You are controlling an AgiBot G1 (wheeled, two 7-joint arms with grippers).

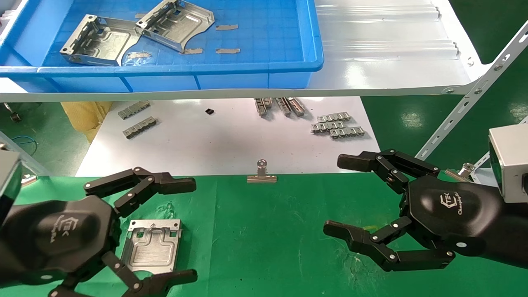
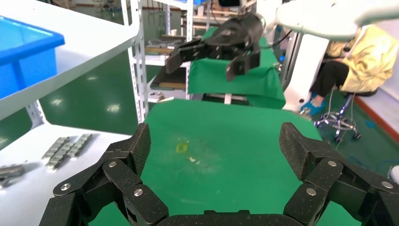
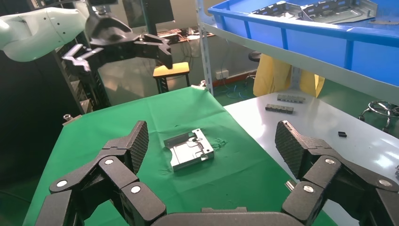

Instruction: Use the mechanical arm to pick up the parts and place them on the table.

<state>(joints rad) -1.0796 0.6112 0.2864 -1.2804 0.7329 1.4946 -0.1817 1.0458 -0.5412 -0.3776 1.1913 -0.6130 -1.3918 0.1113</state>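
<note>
One silvery stamped part [image 1: 152, 246] lies flat on the green-cloth table [image 1: 264, 239], also seen in the right wrist view [image 3: 189, 149]. Two more parts [image 1: 101, 40] [image 1: 176, 22] lie in the blue tray [image 1: 255, 66] on the upper shelf. My left gripper [image 1: 187, 231] is open and empty, its fingers above the table on either side of the placed part. My right gripper [image 1: 336, 194] is open and empty above the right side of the cloth. In the left wrist view my left gripper [image 2: 214, 150] spans bare green cloth [image 2: 221, 155]; in the right wrist view my right gripper [image 3: 211, 146] frames the part from afar.
A white board [image 1: 231, 140] behind the cloth carries several small grey linked metal strips [image 1: 336, 126] and a small black piece [image 1: 209, 111]. A metal binder clip [image 1: 261, 175] clamps the cloth's far edge. A perforated shelf bracket [image 1: 466, 103] runs diagonally at right.
</note>
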